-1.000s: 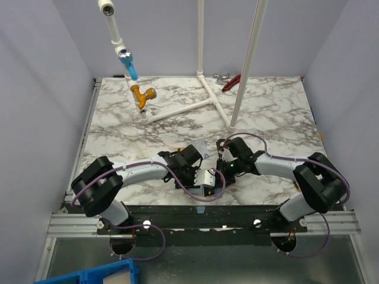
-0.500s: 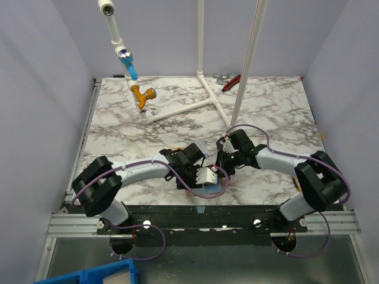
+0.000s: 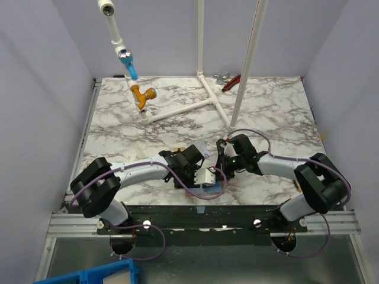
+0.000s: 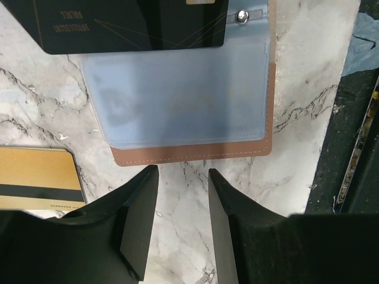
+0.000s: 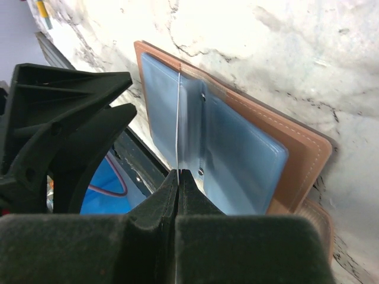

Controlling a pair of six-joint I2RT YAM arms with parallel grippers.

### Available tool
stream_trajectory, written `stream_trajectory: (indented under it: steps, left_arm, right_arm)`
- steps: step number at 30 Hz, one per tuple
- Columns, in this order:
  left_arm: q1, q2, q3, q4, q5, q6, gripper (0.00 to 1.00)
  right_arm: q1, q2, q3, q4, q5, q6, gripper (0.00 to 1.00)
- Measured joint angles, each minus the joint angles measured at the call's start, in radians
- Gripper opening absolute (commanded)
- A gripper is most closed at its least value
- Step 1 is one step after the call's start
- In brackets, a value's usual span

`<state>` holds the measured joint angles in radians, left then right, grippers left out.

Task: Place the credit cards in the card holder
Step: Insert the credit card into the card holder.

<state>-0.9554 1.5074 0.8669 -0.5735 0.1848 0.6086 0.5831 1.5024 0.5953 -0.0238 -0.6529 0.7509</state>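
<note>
Two claws meet at the 6 o'clock edge of the marble table (image 4: 308,59), where the tan card holder (image 4: 189,100) lies open and flat with its pale blue plastic sleeves facing up. From the left wrist, the left claw (image 4: 182,177) hangs just at the 6 o'clock side of the holder's stitched edge, its fingers (image 4: 139,225) parted with only bare marble between them and nothing gripped. A black card (image 4: 130,23) covers the holder's 12 o'clock end, beside a small metal stud, and a gold card (image 4: 35,177) with a dark stripe lies flat on the table towards 8 o'clock, apart from the holder. From the right wrist, the right claw (image 5: 178,173) is pinched tight on a thin sheet (image 5: 179,118) seen edge-on, standing up over the middle of the sleeves (whether it is a card or a loose plastic leaf of the holder I cannot tell). Left claw's dark body shows at 9 o'clock there.
</note>
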Motion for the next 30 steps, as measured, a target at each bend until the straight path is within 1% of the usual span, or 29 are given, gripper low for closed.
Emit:
stream_trajectory:
  steps: [5, 9, 13, 20, 26, 30]
  left_arm:
    - [-0.024, 0.019, 0.000, 0.000, -0.041, -0.010, 0.38]
    - [-0.043, 0.038, 0.000, -0.001, -0.069, -0.016, 0.32]
    - [-0.058, 0.053, 0.004, -0.009, -0.092, -0.020, 0.30]
    - [-0.074, 0.062, 0.013, -0.021, -0.111, -0.023, 0.24]
    - [-0.074, 0.068, 0.019, -0.027, -0.125, -0.023, 0.21]
    - [-0.074, 0.068, 0.019, -0.028, -0.126, -0.023, 0.20]
  right_arm:
    - [0.000, 0.002, -0.035, 0.091, -0.016, 0.024, 0.01]
    - [0.000, 0.019, -0.066, 0.160, -0.027, 0.043, 0.01]
    - [0.000, 0.039, -0.094, 0.204, -0.040, 0.053, 0.01]
    - [0.000, 0.029, -0.106, 0.225, -0.047, 0.053, 0.01]
    - [0.000, -0.026, -0.116, 0.225, -0.034, 0.053, 0.01]
    - [0.000, -0.042, -0.135, 0.227, -0.017, 0.053, 0.01]
